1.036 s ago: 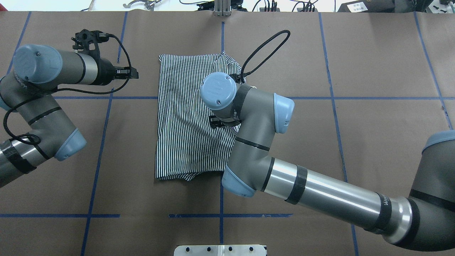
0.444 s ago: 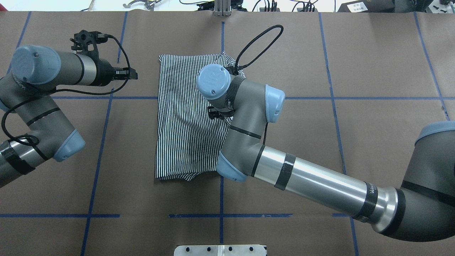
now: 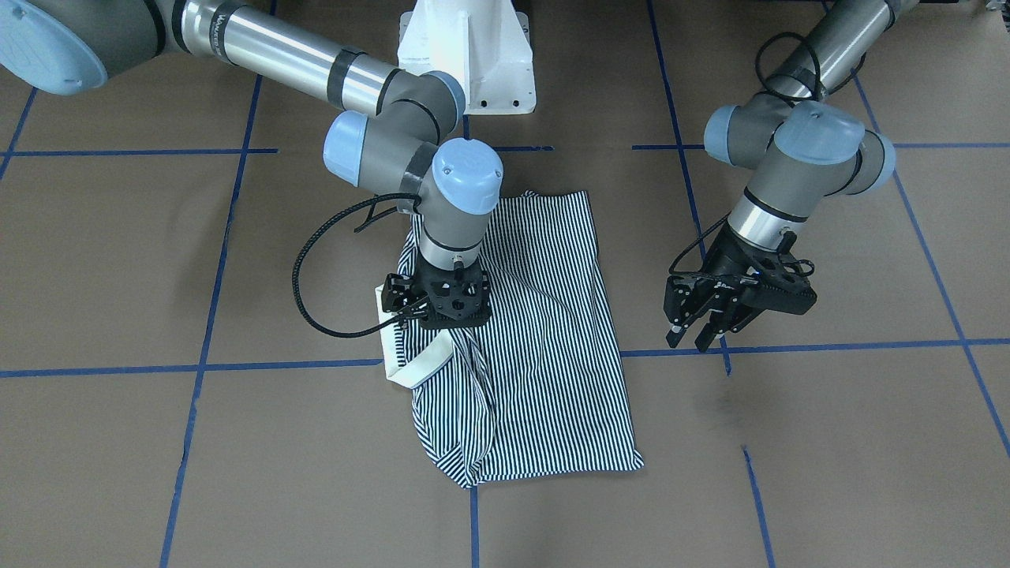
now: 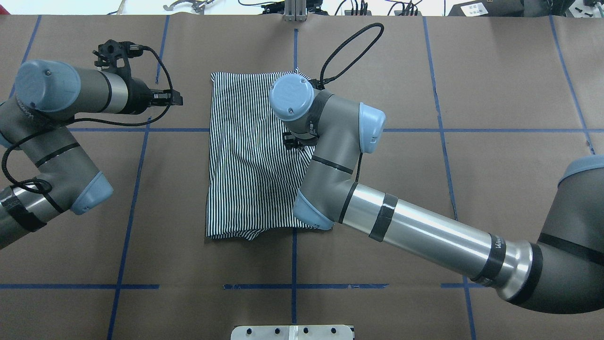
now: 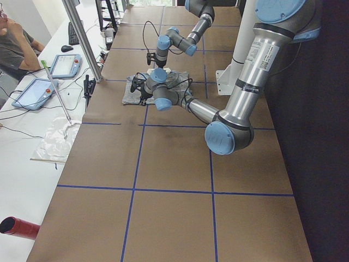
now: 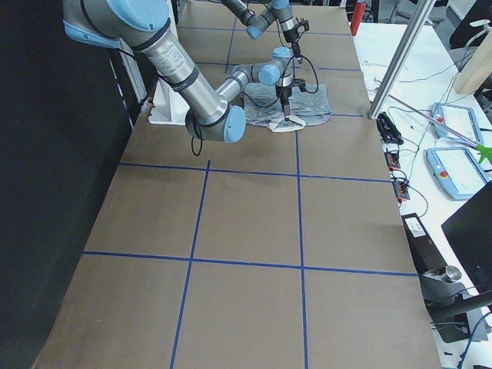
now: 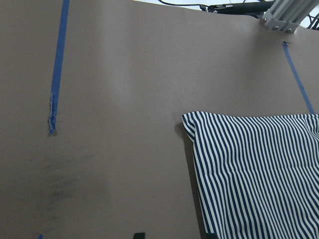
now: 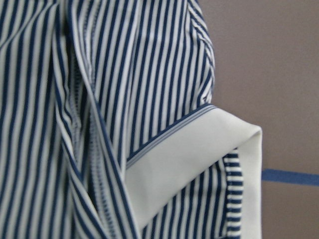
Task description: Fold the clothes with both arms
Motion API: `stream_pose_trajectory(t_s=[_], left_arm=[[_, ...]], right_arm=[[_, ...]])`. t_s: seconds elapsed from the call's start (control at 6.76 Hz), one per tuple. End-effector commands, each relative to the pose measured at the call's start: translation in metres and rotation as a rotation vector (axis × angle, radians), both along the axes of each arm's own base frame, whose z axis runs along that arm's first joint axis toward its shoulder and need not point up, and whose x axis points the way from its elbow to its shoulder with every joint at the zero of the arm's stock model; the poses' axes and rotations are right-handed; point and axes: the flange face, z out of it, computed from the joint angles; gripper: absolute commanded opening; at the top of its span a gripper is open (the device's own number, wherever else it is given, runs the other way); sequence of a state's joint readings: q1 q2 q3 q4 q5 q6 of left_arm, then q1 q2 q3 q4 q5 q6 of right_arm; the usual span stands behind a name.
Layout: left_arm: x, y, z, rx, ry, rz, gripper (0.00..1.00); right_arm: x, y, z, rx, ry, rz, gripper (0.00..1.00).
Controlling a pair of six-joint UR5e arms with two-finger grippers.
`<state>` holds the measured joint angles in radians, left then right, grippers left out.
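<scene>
Striped polo shirt (image 3: 552,331) lies mid-table, collar edge below right gripper (image 3: 446,315), whose grip on the fabric is unclear. Left gripper (image 3: 688,339) hangs part open, well apart from it.

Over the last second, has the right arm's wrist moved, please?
Yes. The right arm's wrist has shifted away from the robot, farther beyond the crosswise blue tape line.

right pincer (image 3: 435,319) | tips hidden at shirt (image 3: 552,355) | grip unclear
</scene>
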<state>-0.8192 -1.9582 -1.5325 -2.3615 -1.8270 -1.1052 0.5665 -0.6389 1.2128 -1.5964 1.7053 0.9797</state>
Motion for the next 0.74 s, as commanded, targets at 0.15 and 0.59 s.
stream_pose_trajectory(t_s=[0.15, 0.59], left_arm=[[-0.002, 0.002, -0.009, 0.01, 0.011, 0.001, 0.51], [-0.004, 0.005, -0.017, 0.019, 0.02, 0.002, 0.51]], right_arm=[[0.075, -0.017, 0.047, -0.062, -0.017, -0.035, 1.0], [0.046, -0.029, -0.037, -0.077, -0.138, 0.093, 1.0]])
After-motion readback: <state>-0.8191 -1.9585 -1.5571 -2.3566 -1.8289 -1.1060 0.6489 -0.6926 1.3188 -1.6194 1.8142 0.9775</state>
